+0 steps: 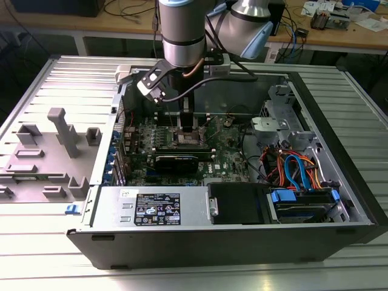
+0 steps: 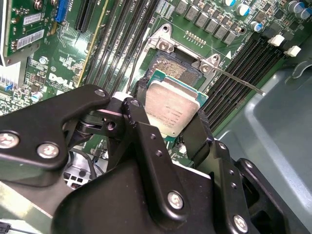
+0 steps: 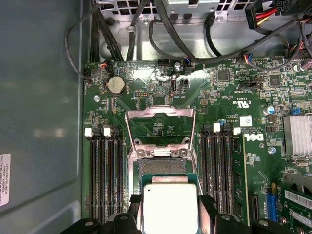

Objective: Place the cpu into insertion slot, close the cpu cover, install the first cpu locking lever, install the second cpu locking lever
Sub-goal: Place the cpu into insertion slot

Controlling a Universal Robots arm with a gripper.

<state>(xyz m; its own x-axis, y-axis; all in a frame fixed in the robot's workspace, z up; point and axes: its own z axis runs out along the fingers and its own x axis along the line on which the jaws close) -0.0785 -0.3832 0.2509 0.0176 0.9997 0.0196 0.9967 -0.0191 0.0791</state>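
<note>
While end effector (image 3: 170,210) grips cpu (image 3: 170,207), cover (image 3: 160,111) sits open

An electronics lab: an opened black metal computer case (image 1: 212,250) lies on a ribbed silver metal table (image 1: 73,79), with pale wooden workbenches (image 1: 364,37) carrying loose cables (image 1: 130,11) behind the case and grey plastic fixture blocks (image 1: 60,130) beside it.

My arm (image 1: 182,30) drops straight down in the exterior view, wrist upright, with the gripper (image 1: 187,123) pointing downward at its tip. In both wrist views my black fingers (image 2: 141,114) press in from two opposite sides against the edges of the cpu (image 3: 170,207), gripping it flat with its metal top turned toward the cameras.
</note>
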